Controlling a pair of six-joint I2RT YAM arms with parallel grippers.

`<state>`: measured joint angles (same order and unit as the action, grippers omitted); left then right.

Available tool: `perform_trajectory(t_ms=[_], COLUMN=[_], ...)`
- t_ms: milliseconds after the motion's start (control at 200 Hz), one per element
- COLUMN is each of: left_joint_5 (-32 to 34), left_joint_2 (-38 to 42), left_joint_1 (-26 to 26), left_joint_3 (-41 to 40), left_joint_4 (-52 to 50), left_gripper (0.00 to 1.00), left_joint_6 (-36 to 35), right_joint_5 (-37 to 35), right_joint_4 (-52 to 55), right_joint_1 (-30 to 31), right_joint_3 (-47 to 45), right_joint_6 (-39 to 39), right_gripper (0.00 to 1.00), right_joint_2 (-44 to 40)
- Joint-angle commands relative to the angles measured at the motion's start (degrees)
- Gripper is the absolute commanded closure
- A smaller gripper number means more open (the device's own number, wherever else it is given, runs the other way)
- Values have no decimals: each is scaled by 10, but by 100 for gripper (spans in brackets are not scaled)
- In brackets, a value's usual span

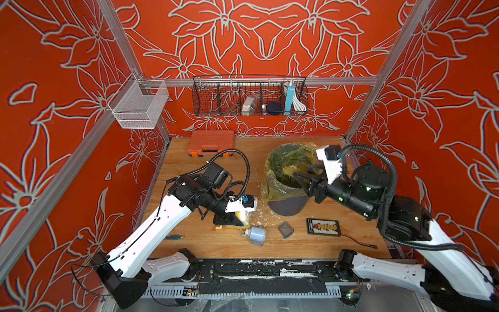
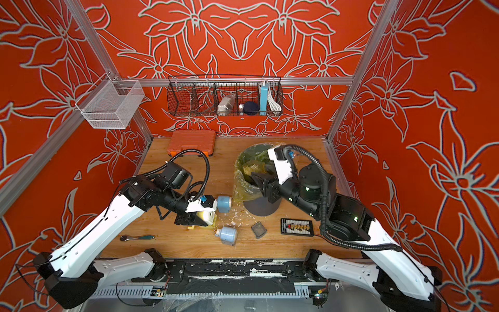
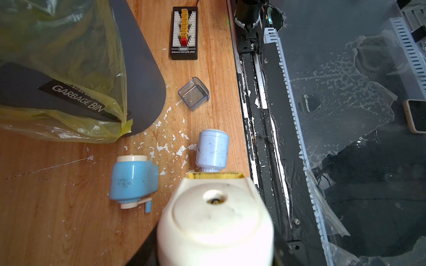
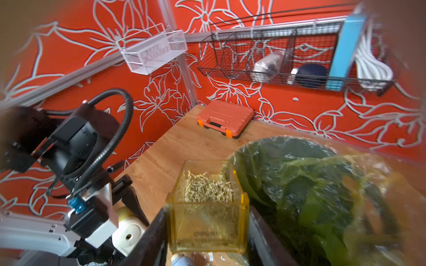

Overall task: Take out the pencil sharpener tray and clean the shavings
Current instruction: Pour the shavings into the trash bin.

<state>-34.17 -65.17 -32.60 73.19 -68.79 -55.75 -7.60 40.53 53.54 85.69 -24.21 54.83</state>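
Note:
My right gripper [image 4: 207, 230] is shut on the sharpener's tray [image 4: 208, 207], a clear yellow box, with one finger on each side wall. Pale shavings [image 4: 207, 187] lie heaped at the tray's far end. In both top views the tray [image 1: 290, 170] [image 2: 249, 168] hangs over the mouth of the garbage bin [image 1: 287, 206]. My left gripper [image 1: 229, 220] is shut on the cream pencil sharpener [image 3: 214, 221], which is held above the table with its yellow-edged tray slot empty. Whitish flecks of shavings [image 3: 161, 146] lie scattered on the wood beside the bin.
On the table near the cream sharpener are a blue sharpener [image 3: 132, 179], a pale blue one [image 3: 213, 149] on its side and a small clear grey tray [image 3: 193, 93]. A black charging board [image 1: 322, 226] lies front right. An orange case [image 1: 210, 142] sits at the back, a hand tool [image 2: 137, 237] front left.

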Motion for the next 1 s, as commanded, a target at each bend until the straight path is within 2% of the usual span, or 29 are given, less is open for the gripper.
perform_trajectory(t_ms=[0,150,250,375,445,625,716,831,916,996], left_joint_5=[-9,-10,-11,-14,-17,-26,-27,-28,-30,-31], left_joint_2=[4,14,22,33,38,50,54,55,57,56], left_joint_1=[3,3,3,3,2,3,2,2,3,2], left_joint_3=[7,-2,-9,-18,-22,-29,-34,-36,-40,-38], left_joint_4=[-5,0,2,8,11,18,20,16,21,17], left_gripper=[100,100,100,100,100,100,100,100,100,100], left_joint_6=[-13,-11,-10,-6,-2,5,4,4,5,6], right_joint_5=[52,254,377,400,394,352,396,395,430,422], right_joint_4=[133,142,65,-111,-154,-157,-163,-163,-199,-170], right_joint_1=[-53,-157,-204,-225,-238,-293,-333,-339,-344,-348], right_joint_3=[63,75,22,-106,-146,-179,-202,-214,-247,-215], right_joint_6=[-182,-388,-529,-757,-850,-940,-970,-984,-1021,-995], right_gripper=[100,100,100,100,100,100,100,100,100,100], right_joint_2=[34,58,51,0,-16,-57,-60,-66,-64,-63])
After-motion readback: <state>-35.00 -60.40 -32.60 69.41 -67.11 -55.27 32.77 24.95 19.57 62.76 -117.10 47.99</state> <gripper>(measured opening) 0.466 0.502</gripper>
